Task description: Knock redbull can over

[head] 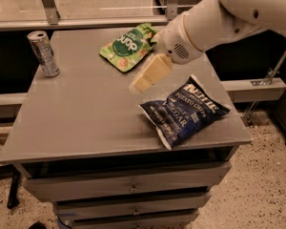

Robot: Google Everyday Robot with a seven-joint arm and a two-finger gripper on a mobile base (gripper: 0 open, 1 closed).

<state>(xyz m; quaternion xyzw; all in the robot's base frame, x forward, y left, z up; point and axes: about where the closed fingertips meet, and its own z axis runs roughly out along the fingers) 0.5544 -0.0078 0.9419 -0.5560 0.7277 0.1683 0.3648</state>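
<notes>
- The redbull can (44, 53) stands upright in the upper left of the frame, near the far left corner of the table (86, 123). It is slim and silver-grey, with a shiny top rim.
- Nothing touches the can, and the grey table surface around it is bare.
- The gripper (140, 83) is cream-coloured and hangs over the middle of the table top, well apart from the can and to the right of it in the frame. Its tip points down and to the left.
- The gripper is spread wide open.
- The white arm (214, 23) comes in from the upper right corner of the frame and ends in a round wrist just above the gripper.
- A green snack pouch (126, 46) lies flat at the far edge of the table, in the upper centre of the frame, just beside the wrist.
- A dark blue chip bag (183, 111) lies flat to the lower right of the gripper, near the front right corner of the table.
- Under the table top are grey drawers (133, 187), in the lower part of the frame.
</notes>
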